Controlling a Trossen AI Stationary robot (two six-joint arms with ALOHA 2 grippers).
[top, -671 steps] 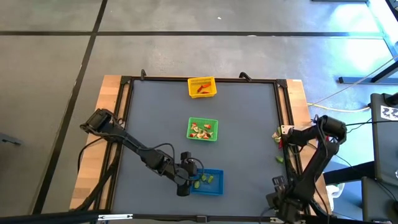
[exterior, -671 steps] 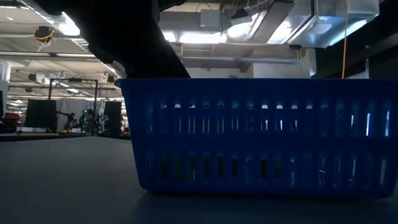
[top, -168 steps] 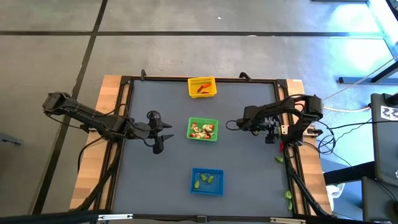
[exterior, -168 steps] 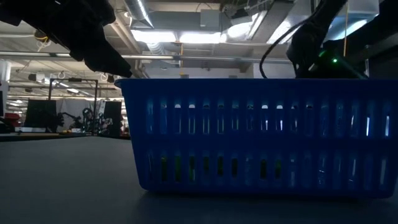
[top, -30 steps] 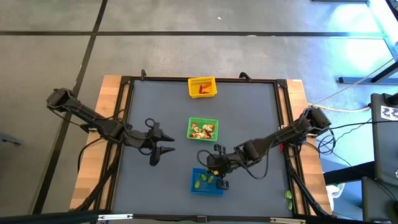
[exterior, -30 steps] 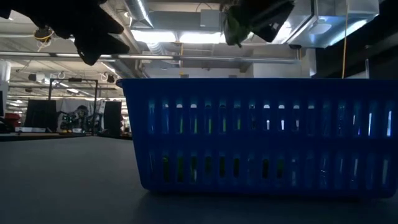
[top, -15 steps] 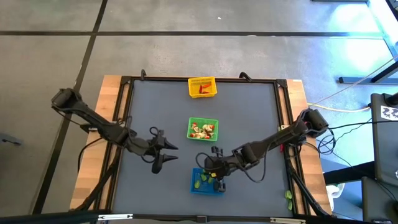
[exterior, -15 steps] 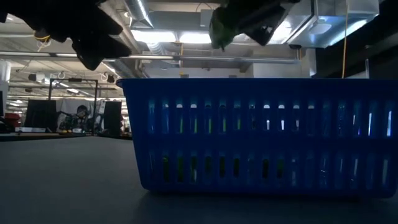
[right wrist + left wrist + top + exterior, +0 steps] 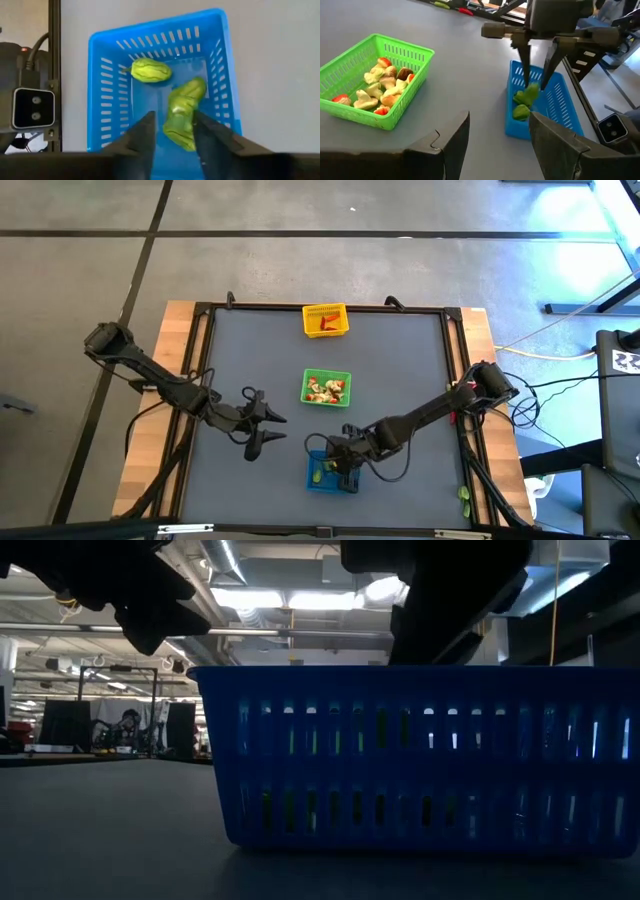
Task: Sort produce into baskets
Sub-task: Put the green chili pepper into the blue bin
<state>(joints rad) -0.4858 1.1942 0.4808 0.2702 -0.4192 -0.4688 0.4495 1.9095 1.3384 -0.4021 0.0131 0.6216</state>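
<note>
blue basket (image 9: 324, 472): nearest the table's near edge, two light green pieces inside; the right gripper (image 9: 342, 460) hangs over it.
green piece (image 9: 181, 112): between the right gripper's fingers, which stand slightly apart around it; whether they pinch it i cannot tell. likely light, stiff, smooth plastic, best taken across its narrow middle.
left gripper (image 9: 262, 430): left of the baskets, fingers spread, holding nothing.
green basket (image 9: 326, 387): mid-table, mixed pieces.
yellow basket (image 9: 324, 320): far edge, red pieces.
</note>
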